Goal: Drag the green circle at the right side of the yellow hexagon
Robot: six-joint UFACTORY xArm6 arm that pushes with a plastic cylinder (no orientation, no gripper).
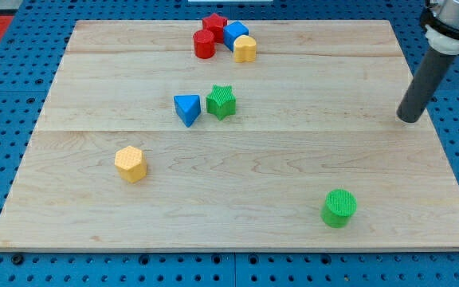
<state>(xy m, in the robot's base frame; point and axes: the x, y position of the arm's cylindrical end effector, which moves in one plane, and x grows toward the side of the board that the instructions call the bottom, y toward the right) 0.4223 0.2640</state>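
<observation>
The green circle [339, 208] sits near the view's bottom right on the wooden board [237, 215]. The yellow hexagon [131, 163] sits at the view's lower left, far from the circle. My tip [409, 118] rests on the board near its right edge, above and to the right of the green circle, touching no block.
A blue triangle [186, 108] and a green star [221, 101] lie side by side at the board's middle. At the view's top, a red star [214, 24], a red cylinder [204, 45], a blue block [235, 33] and a yellow block [245, 49] cluster together.
</observation>
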